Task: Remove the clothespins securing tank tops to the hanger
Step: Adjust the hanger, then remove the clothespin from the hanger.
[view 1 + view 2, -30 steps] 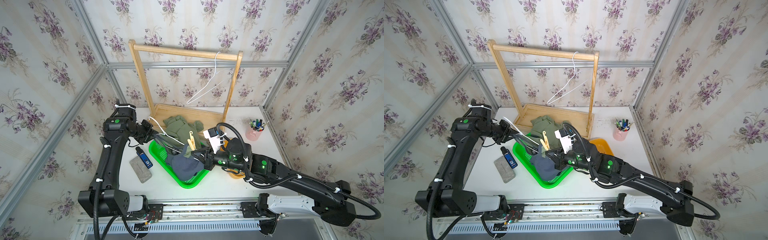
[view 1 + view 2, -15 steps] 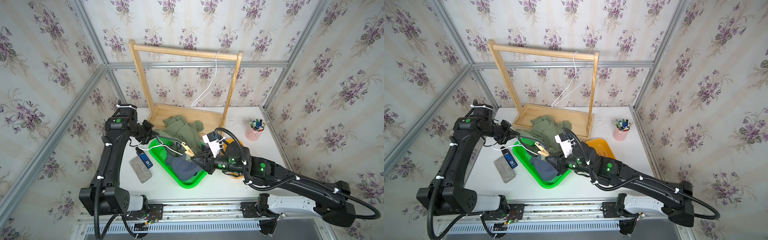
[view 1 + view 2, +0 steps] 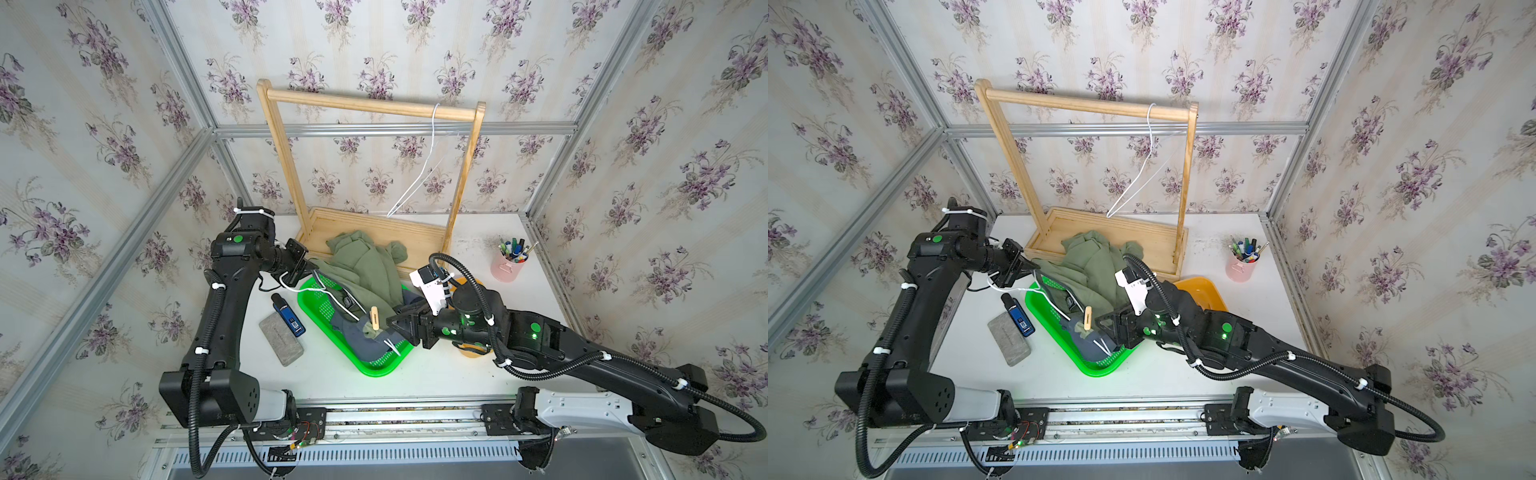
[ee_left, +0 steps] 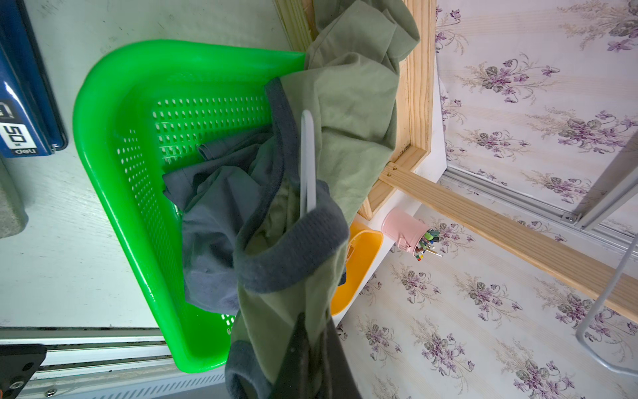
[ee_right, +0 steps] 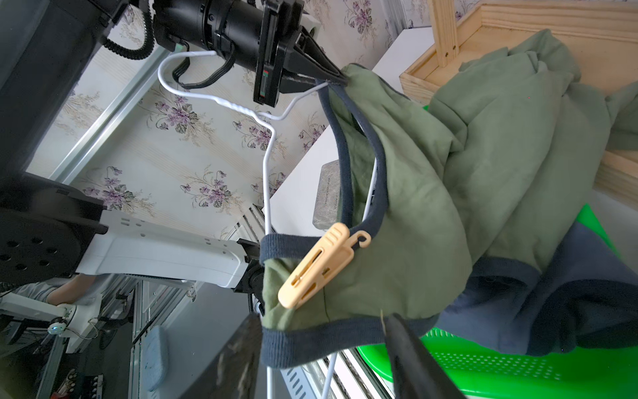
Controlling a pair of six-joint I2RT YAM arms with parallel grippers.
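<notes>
An olive tank top (image 3: 365,270) (image 5: 466,172) with dark trim hangs on a white wire hanger (image 3: 332,297) (image 5: 266,155) and drapes into the basket over a navy tank top (image 3: 365,345) (image 4: 214,214). One tan clothespin (image 3: 375,318) (image 3: 1087,318) (image 5: 321,267) is clipped on the olive strap over the hanger wire. My left gripper (image 3: 309,262) (image 4: 314,321) is shut on the other olive strap and the wire. My right gripper (image 3: 392,324) (image 5: 324,345) is open just short of the clothespin, a jaw at each end of the strap's hem.
The clothes sag into a green basket (image 3: 374,365) (image 4: 114,138). A wooden rack (image 3: 370,106) behind holds an empty white hanger (image 3: 419,183). A grey block (image 3: 281,338) and a blue device (image 3: 289,320) lie left of the basket; a yellow tray (image 3: 1204,291) and a pink pen cup (image 3: 509,266) are on the right.
My right gripper went from shut to open. The hanger end with the clothespin dropped lower over the basket. My left gripper closed a little tighter and shifted slightly back.
</notes>
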